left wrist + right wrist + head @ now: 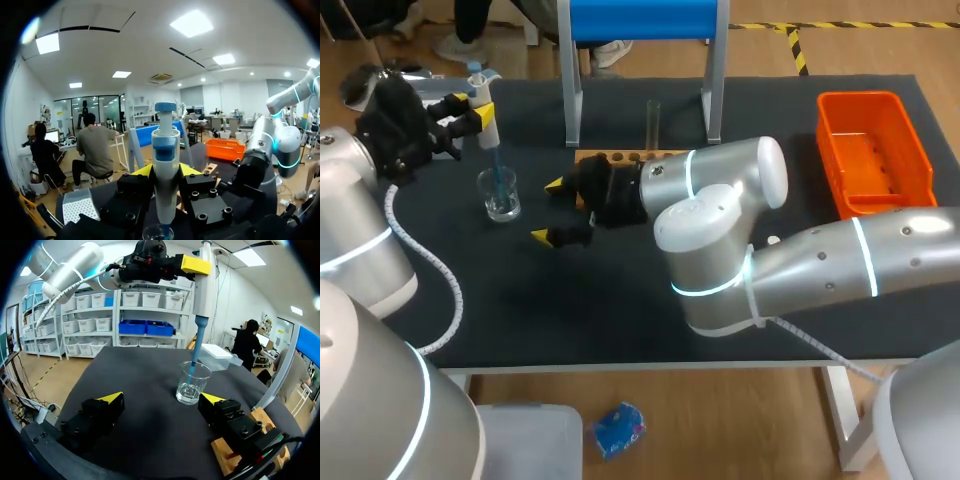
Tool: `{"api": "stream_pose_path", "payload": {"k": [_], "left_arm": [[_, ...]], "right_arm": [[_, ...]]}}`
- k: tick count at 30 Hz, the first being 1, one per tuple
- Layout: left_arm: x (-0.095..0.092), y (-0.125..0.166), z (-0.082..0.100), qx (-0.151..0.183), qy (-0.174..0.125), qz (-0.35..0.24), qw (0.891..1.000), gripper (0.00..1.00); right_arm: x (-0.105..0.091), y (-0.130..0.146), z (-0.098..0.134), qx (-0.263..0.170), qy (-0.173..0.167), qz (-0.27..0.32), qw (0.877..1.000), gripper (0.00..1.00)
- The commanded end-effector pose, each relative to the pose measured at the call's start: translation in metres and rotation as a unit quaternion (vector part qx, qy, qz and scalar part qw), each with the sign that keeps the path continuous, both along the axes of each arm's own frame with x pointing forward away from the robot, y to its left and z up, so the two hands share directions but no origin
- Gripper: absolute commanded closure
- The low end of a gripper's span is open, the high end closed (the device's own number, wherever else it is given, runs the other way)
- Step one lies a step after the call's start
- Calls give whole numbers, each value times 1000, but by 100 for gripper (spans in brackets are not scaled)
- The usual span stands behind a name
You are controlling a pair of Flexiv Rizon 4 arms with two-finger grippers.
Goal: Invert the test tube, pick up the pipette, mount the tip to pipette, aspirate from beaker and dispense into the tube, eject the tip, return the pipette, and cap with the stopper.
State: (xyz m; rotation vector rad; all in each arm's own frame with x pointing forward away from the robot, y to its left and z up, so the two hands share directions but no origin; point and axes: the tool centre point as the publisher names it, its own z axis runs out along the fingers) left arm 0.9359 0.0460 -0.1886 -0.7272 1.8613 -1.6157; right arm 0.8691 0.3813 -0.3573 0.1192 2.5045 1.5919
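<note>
My left gripper (463, 112) is shut on a white pipette (486, 118) with a blue top, held upright. Its blue tip (196, 347) dips into the clear glass beaker (501, 194) on the black mat. In the left wrist view the pipette (165, 165) stands between the fingers of the left gripper (165, 175), with the beaker rim (158, 233) just under it. My right gripper (550, 211) hangs open right of the beaker. From the right wrist, the beaker (192, 385) sits ahead of the open right gripper (162, 400). A glass test tube (653, 122) stands upright in a wooden rack (625, 156).
An orange bin (873, 150) sits at the table's far right. A blue-topped frame (640, 25) stands at the back middle. A white perforated box (77, 206) lies beyond the beaker on the left arm's side. My right arm's elbow (720, 240) covers the middle of the mat.
</note>
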Motion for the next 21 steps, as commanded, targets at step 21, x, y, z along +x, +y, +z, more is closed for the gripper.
{"api": "stream_pose_path", "payload": {"k": [21], "left_arm": [[9,7,-18,-4,6,2,1000,100]], "right_arm": [[0,1,-2,1,-1,-1,1000,0]]}}
